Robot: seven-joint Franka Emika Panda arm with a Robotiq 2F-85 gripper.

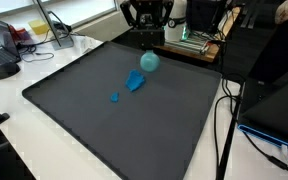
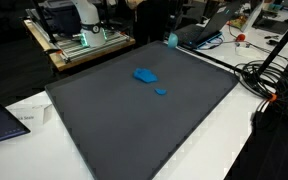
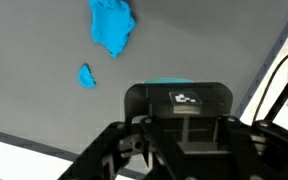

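A dark grey mat (image 1: 134,120) is spread over a white worktop (image 1: 44,60), with cluttered lab benches and cables seen around it in both exterior views. A crumpled blue lump (image 3: 112,26) and a small blue scrap (image 3: 86,76) lie on the mat, just apart from each other. A teal object (image 1: 149,61) is clamped in the claw (image 3: 180,100), which is drawn together on it above the mat, near the lump.

I've got a dark mat (image 1: 104,130) covering the white table (image 2: 234,140). Laptop (image 1: 2,40) and mouse (image 1: 6,70) sit off one corner. Black cables (image 2: 269,85) trail along the edge; the wooden cart (image 2: 84,45) is behind.
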